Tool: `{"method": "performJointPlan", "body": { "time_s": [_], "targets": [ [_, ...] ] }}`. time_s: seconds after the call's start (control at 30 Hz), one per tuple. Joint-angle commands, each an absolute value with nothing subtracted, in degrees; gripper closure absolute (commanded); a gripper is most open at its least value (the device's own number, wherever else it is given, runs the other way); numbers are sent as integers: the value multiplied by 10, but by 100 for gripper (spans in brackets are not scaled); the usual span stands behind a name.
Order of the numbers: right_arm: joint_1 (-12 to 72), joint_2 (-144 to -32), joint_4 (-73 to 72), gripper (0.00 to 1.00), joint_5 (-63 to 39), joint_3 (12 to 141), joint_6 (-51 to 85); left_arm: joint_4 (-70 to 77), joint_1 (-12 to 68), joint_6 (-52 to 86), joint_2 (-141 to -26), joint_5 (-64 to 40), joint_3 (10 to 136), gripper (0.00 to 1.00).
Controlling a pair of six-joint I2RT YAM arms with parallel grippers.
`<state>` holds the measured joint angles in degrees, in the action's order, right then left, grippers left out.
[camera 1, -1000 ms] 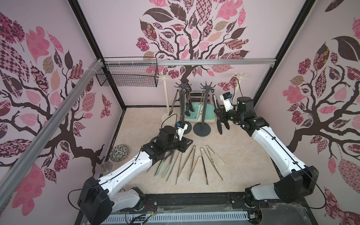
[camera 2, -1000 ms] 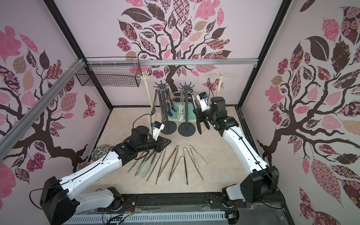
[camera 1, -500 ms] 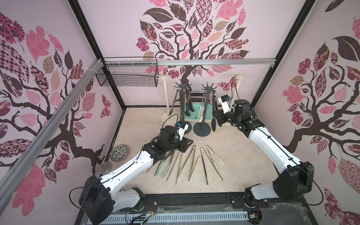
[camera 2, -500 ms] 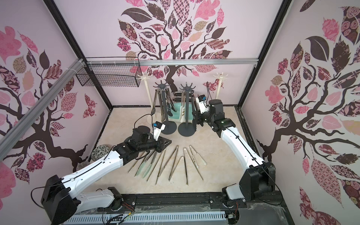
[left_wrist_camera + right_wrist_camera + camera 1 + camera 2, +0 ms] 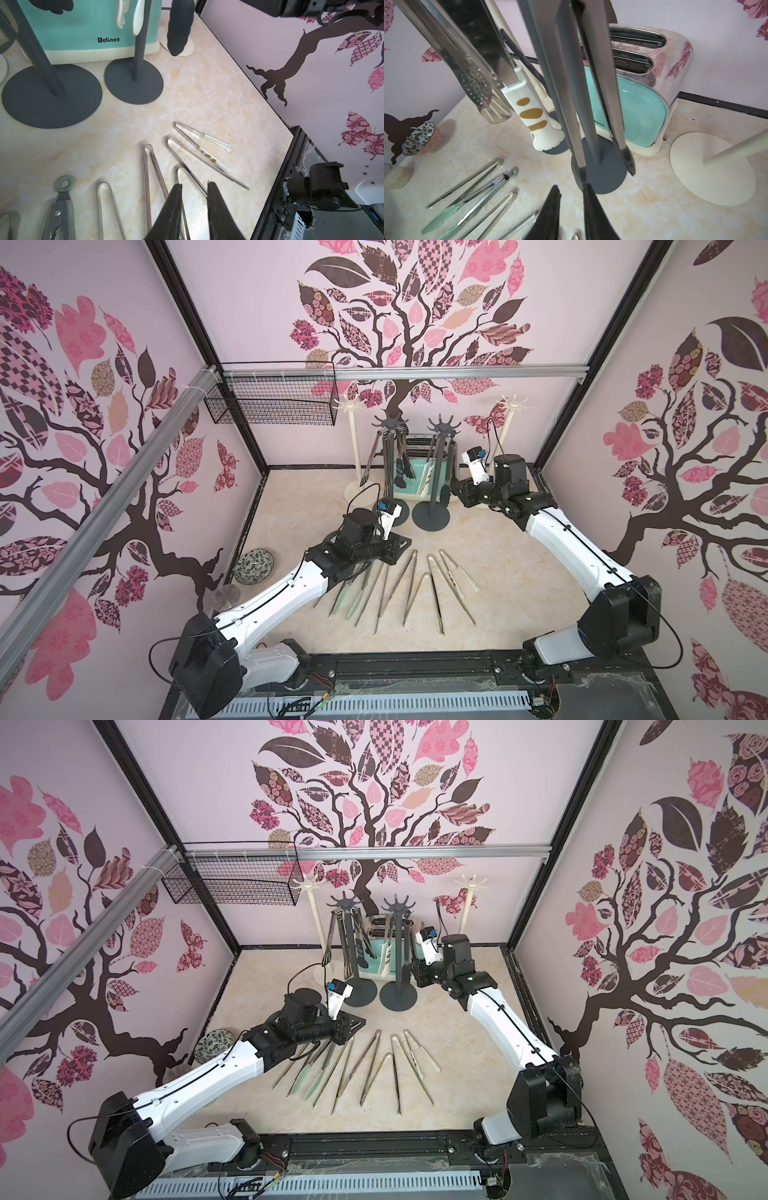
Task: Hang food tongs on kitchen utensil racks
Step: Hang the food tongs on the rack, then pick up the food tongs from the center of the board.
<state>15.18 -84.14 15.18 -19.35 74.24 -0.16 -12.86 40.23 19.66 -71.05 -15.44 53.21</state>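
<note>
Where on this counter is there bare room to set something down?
Free: the strip between the left wall and the left arm, behind the bowl; the patch between the laid-out tongs and the right arm. Crowded: the back centre, around the racks and toaster.

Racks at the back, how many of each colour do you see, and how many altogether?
Dark grey racks: 2
Cream racks: 2
Total: 4
</note>
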Motion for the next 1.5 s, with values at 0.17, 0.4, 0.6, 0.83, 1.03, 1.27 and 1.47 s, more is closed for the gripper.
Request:
{"method": "performJointPlan", "body": {
  "time_s": [0.17, 0.4, 0.6, 0.83, 1.03, 1.27, 1.47],
  "targets": [
    [149, -828, 153, 76, -189, 722, -1, -164, 390, 186, -707, -131, 534, 76],
    [149, -815, 152, 76, -182, 699, -2, -191, 369, 186, -698, -130, 522, 76],
    [149, -798, 149, 76, -181, 678, 1, -229, 354, 187, -685, -116, 517, 76],
    [149, -750, 135, 76, -184, 623, 18, -371, 347, 195, -693, -59, 550, 76],
    [149, -701, 116, 76, -196, 564, 38, -499, 331, 207, -725, -20, 573, 76],
    [149, -649, 99, 76, -209, 515, 74, -532, 260, 187, -762, -36, 565, 76],
    [149, -605, 88, 76, -199, 467, 91, -542, 233, 161, -827, -25, 584, 76]
  ]
}}
